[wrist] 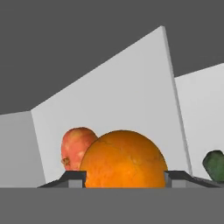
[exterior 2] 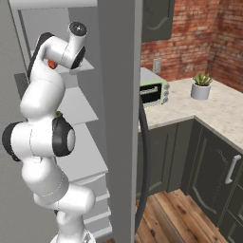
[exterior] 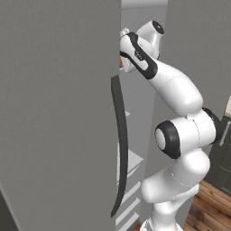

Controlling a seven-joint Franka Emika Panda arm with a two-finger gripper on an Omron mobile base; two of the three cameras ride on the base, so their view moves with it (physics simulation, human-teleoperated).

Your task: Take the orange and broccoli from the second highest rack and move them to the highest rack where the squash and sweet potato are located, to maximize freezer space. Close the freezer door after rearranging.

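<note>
No readable text, label or number appears anywhere.

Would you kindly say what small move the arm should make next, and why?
Probably move the orange further left and in over the highest rack. The tool sits closed on it, a finger at each flank, with the reddish sweet potato just behind, so it looks gripped.

A red brick wall point(exterior 2: 190, 40) is running behind a speckled beige stone table point(exterior 2: 209, 111), which is turning a corner above dark grey cabinets point(exterior 2: 209, 166). A pale green toaster oven point(exterior 2: 153, 92) is sitting near the table's left end, and a small potted succulent point(exterior 2: 201, 86) is standing further right. Brown wooden plank flooring point(exterior 2: 175, 218) is lying below.
</note>
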